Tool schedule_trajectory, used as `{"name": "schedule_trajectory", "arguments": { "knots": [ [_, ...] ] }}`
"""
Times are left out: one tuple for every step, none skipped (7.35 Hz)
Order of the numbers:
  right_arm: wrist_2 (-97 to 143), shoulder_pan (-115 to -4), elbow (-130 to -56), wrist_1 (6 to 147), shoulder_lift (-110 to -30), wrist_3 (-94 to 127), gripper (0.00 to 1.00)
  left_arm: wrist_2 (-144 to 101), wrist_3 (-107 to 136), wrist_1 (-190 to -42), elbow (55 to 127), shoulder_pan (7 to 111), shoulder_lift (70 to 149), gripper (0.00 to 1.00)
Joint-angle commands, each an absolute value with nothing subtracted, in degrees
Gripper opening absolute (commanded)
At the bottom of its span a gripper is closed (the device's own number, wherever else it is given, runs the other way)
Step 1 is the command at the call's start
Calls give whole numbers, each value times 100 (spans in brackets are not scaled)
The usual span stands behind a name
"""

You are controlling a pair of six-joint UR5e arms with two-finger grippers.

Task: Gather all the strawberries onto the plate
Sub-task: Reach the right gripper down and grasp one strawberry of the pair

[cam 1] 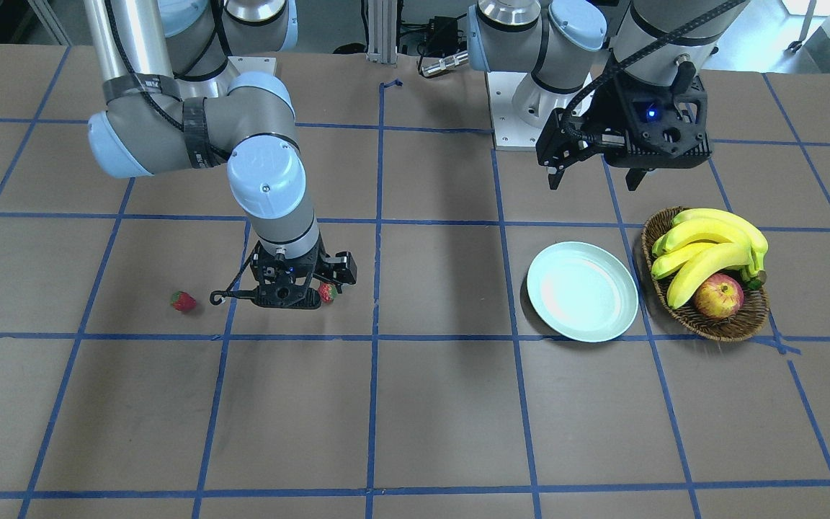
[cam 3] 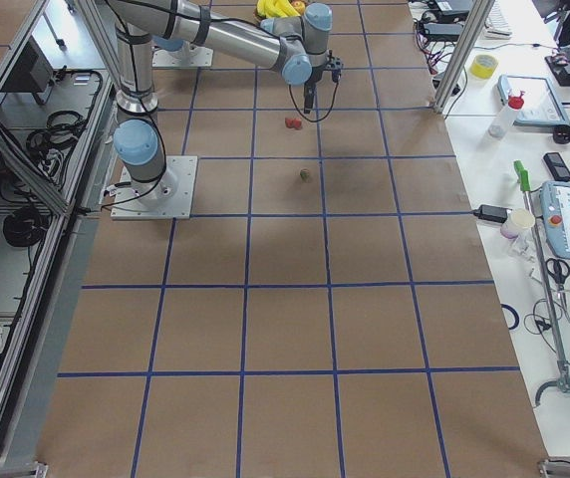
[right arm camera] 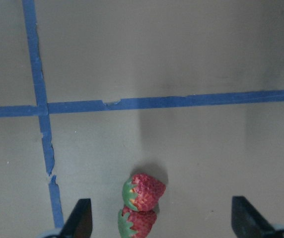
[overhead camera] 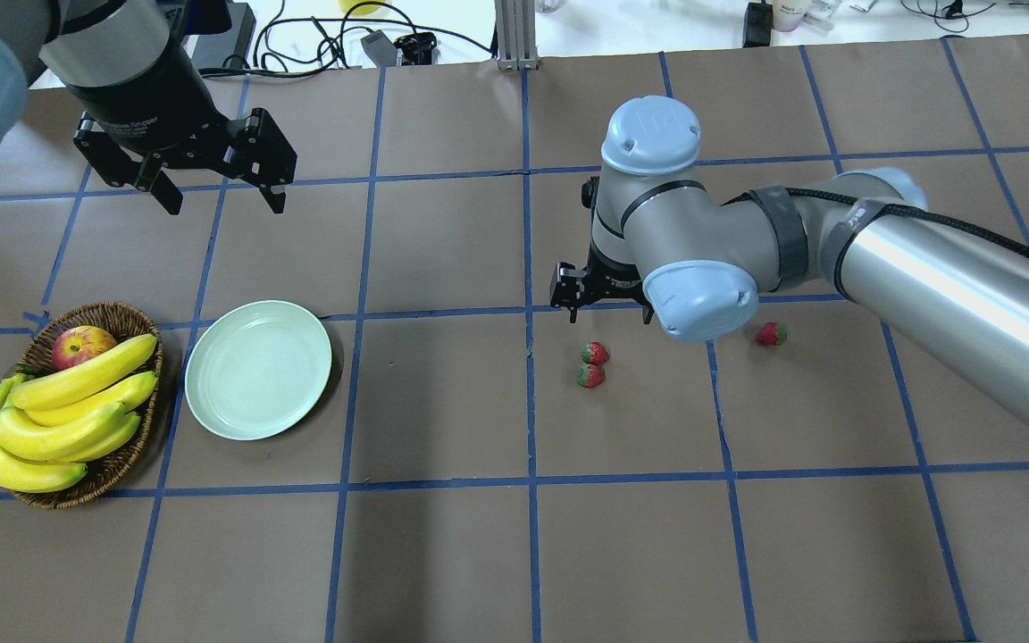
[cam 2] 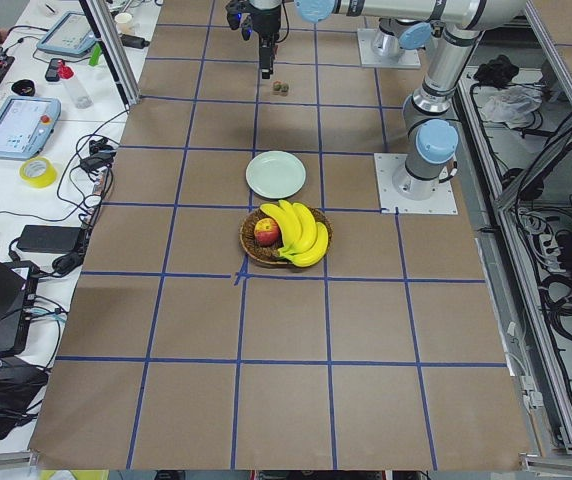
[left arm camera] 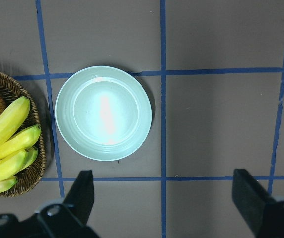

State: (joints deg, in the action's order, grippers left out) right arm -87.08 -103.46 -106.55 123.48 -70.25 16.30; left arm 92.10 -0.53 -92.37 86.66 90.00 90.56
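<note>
1. Strawberry pair (overhead camera: 595, 353): two red berries with green caps, lying touching each other on the counter (overhead camera: 443, 554). They sit in its right half, about midway between the near and far edges.

2. Third strawberry (overhead camera: 771, 334): alone on the counter, apart from the pair and closer to the right edge. My right forearm and wrist pass above the gap between them.

3. Plate (overhead camera: 258, 369): round, pale mint, flat on the counter's left half, well apart from all three berries, which lie outside it.

4. My right end effector (right arm camera: 163, 220): low over the counter at the pair, released, fingers spread wide, grasping nothing. In my wrist view the pair lies between the two fingers, apart from both and nearer one of them.

5. My left end effector (overhead camera: 222, 201): held high above the counter's left half, released, fingers wide apart, carrying nothing. Its wrist view looks straight down on the plate.

6. Basket (overhead camera: 121, 313): brown wicker, between the plate and the counter's left edge, just beside the plate with a narrow gap. It holds bananas (overhead camera: 59, 420) and an apple (overhead camera: 81, 344).

7. Blue tape lines (overhead camera: 528, 402): a grid across the whole counter.
</note>
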Motion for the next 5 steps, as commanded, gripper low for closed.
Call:
{"name": "schedule_trajectory", "arguments": {
  "knots": [
    [-8649,-10354,-10758,12673,-6550,1644,97,9185,-53,-9237,8666,9000,9053,100],
    [-8561,-10354,-10749,12674,-6539,1644,83,9185,-53,-9237,8675,9000,9061,100],
    [-8543,-10354,-10749,12656,-6539,1644,53,9193,-53,-9237,8710,9009,9053,100],
    [-8508,-10354,-10749,12613,-6548,1652,25,9193,-53,-9237,8727,9009,9035,100],
    [-8247,-10362,-10758,12586,-6539,1687,25,9193,-53,-9237,8728,9000,9035,100]
  ]
}}
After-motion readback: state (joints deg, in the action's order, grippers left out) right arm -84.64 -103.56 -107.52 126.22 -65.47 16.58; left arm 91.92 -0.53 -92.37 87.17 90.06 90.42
